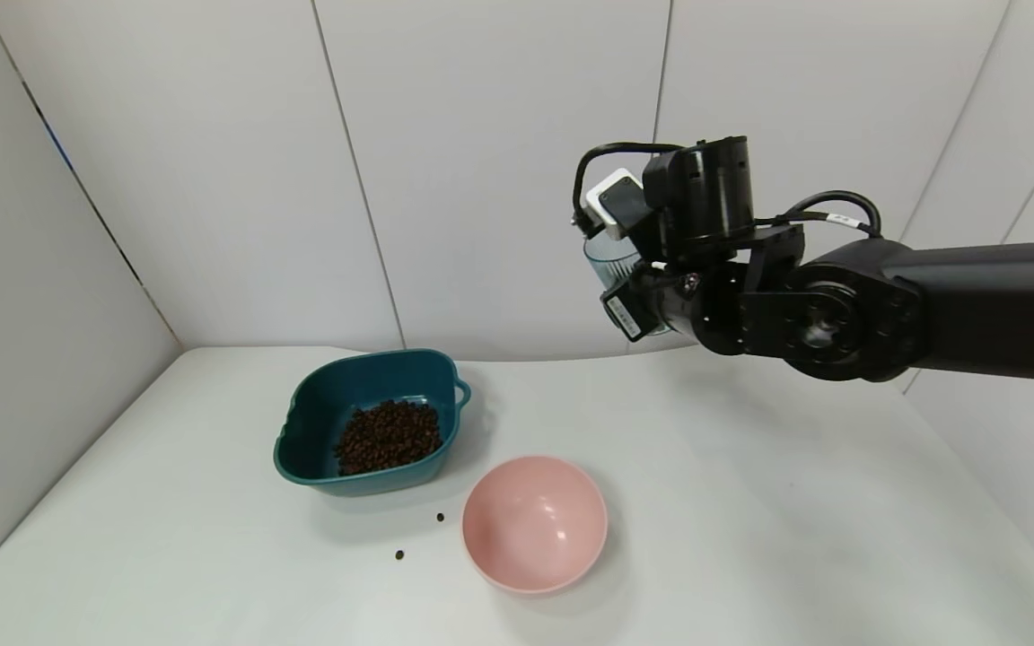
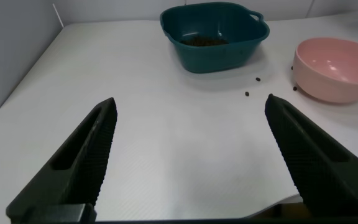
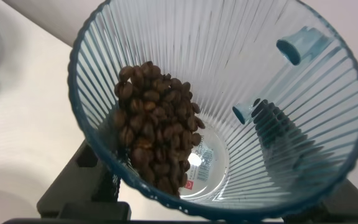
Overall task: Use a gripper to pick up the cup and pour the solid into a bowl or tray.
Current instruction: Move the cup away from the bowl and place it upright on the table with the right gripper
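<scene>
My right gripper (image 1: pixel 652 269) is shut on the translucent blue ribbed cup (image 1: pixel 609 258) and holds it high above the table, to the right of and well above the teal basin (image 1: pixel 302 404). In the right wrist view the cup (image 3: pixel 303 99) fills the frame and is tilted, with brown beans (image 3: pixel 154 137) heaped along one side of it; a finger (image 3: pixel 82 180) shows outside its wall. The basin holds a pile of the same beans (image 1: pixel 389 437). My left gripper (image 2: pixel 188 137) is open and empty, low over the table's near left part.
A round pink bowl (image 1: pixel 535 523) stands empty in front of and to the right of the basin; it also shows in the left wrist view (image 2: pixel 334 68), beside the basin (image 2: pixel 210 56). Four stray beans (image 1: pixel 440 518) (image 1: pixel 399 555) lie on the table between them.
</scene>
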